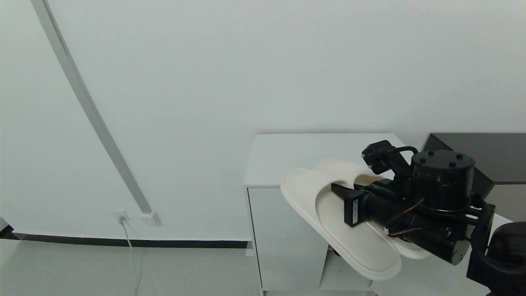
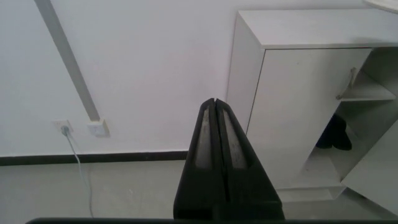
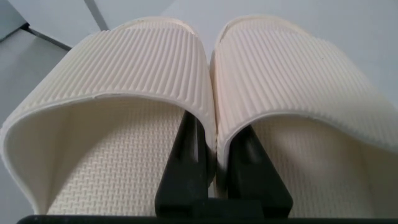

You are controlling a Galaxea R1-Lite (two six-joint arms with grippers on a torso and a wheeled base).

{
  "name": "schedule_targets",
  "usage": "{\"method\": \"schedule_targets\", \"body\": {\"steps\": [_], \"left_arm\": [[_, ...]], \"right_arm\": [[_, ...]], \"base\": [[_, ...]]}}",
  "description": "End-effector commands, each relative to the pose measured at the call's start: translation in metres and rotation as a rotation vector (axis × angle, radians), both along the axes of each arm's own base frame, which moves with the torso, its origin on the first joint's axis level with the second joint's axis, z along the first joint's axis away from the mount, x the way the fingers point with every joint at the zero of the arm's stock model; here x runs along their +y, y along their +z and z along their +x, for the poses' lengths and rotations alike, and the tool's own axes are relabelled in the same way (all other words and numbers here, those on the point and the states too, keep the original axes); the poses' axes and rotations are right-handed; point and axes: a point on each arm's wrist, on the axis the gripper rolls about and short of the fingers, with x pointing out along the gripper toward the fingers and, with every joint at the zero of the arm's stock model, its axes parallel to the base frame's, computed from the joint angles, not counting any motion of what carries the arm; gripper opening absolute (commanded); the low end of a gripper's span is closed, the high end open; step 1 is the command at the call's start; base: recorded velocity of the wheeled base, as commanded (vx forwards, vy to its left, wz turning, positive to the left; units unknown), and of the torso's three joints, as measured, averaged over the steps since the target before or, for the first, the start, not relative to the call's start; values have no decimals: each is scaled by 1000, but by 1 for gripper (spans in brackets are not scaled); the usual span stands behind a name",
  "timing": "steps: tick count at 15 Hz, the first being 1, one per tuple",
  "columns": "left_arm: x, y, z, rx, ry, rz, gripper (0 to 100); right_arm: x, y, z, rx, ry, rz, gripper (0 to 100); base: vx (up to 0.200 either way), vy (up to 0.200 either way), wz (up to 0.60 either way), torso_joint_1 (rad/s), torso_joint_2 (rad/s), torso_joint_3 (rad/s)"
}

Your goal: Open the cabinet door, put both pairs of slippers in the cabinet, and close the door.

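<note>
Head view gives you the white cabinet against the wall, with the pair of cream slippers held in the air before its top front edge. Your right gripper is clamped on them, one finger under each strap, pinching the inner edges together. Your left gripper is pressed closed on nothing, facing the wall just left of the cabinet, with the open compartment off to the right. A dark shape, possibly the other pair, sits below the shelf there.
</note>
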Motion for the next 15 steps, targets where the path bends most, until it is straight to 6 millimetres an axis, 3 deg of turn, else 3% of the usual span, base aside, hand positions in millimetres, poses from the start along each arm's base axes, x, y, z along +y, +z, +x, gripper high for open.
{"method": "schedule_targets", "body": {"steps": [1,15], "left_arm": [[0,0,0,1,1,0,0],[0,0,0,1,1,0,0]], "right_arm": [[0,-3,0,8,1,-7,0],[0,-8,-3,19,8,-29,0]], "base": [[-200,0,0,12,2,2],[0,0,0,0,0,0]]}}
